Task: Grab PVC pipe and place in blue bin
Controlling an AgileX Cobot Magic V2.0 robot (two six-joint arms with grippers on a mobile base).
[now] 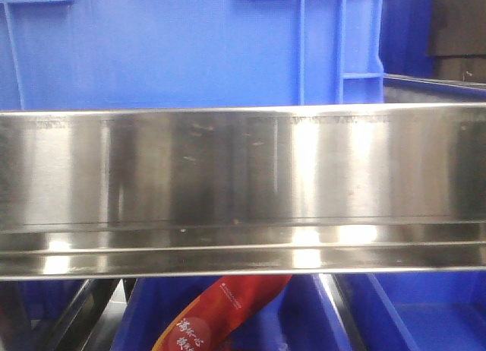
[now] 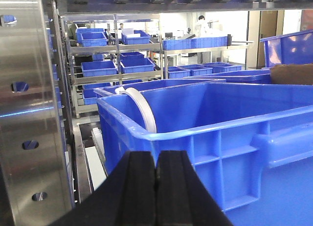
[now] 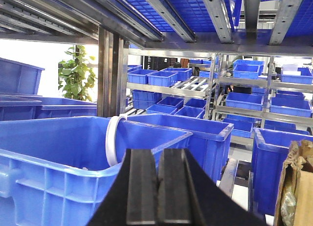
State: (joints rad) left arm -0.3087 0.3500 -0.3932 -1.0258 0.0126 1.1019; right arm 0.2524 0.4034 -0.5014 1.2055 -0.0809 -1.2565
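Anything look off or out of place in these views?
One thing: the white pipe sticks up above the rim of the blue bin, seemingly leaning on its wall rather than lying flat. The left tool and right tool are both shut, empty.

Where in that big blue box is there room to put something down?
The blue bin looks open right of the white curved pipe, between its walls; its floor is hidden. Crowded: the narrow gap between bin and steel upright.
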